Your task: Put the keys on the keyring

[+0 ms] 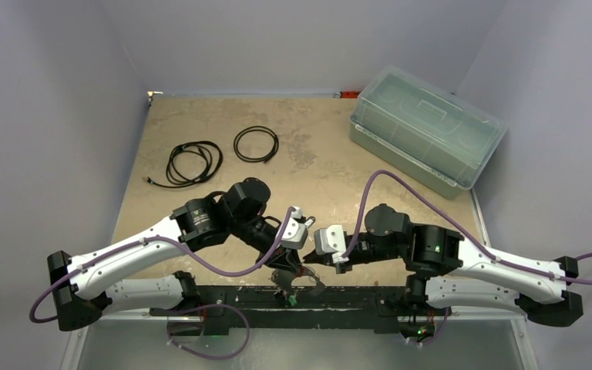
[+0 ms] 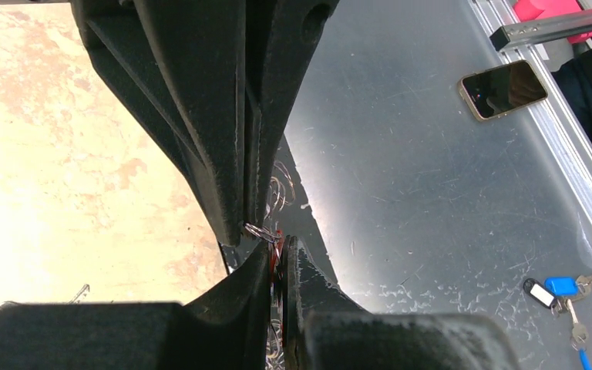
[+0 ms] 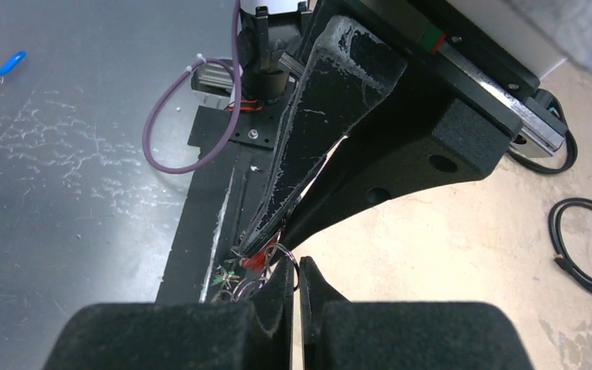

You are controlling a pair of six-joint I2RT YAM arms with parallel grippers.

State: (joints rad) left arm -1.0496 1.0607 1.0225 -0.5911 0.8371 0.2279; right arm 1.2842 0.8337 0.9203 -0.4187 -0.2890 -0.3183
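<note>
Robotics lab: arms bolted between grey partitions.

The right claw is black, the key apparently red, the table mottled tan.

Obstacles: translucent pale-green lidded plastic box, upper right; tangled black cable and black cable ring, upper left. Passage: bare tan surface between, centre frame.

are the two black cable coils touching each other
No, the larger coil and the round coil lie apart, with bare table between them.
</note>
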